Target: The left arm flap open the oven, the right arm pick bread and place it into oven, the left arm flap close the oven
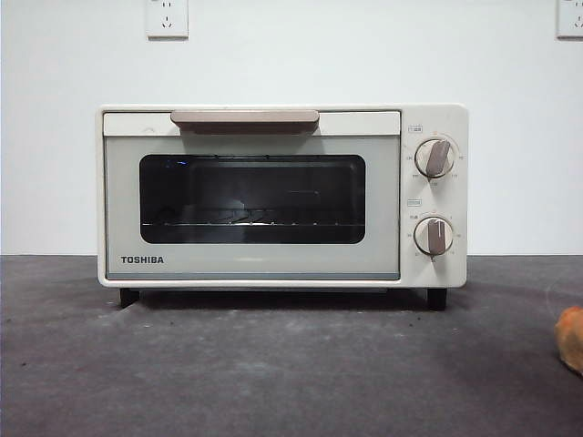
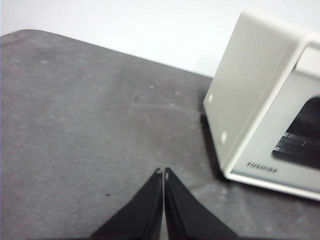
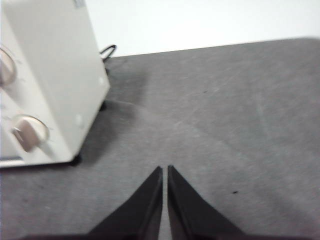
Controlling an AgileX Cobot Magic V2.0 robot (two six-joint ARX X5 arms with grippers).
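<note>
My left gripper [image 2: 163,172] hovers over bare grey table [image 2: 90,125] with its jaws pressed together and nothing between them; the oven [image 2: 260,105] sits off toward two o'clock from the tips, well apart. In the front view the oven [image 1: 282,196] stands dead centre with its door shut, so the step in hand, as I judge it, is the first one: flapping that door open.

To do it well I would bring the left gripper up and over to the bar handle [image 1: 244,119] at the twelve o'clock edge of the door, set the closed tips behind it near its middle, and pull out and down along the door's arc rather than straight back, so the light oven does not slide on its feet. Hooking off-centre could twist the door.

My right gripper [image 3: 165,172] is likewise closed and empty above the table, with the oven's knob side [image 3: 30,132] at about ten o'clock from it. It can wait.

The bread [image 1: 572,339] is barely in view: just an orange sliver cut off at the front view's four o'clock edge, on the table right of the oven. Neither wrist view shows it, so I cannot tell its shape or how it lies. Neither arm appears in the front view, and the handle shows in neither wrist view.
</note>
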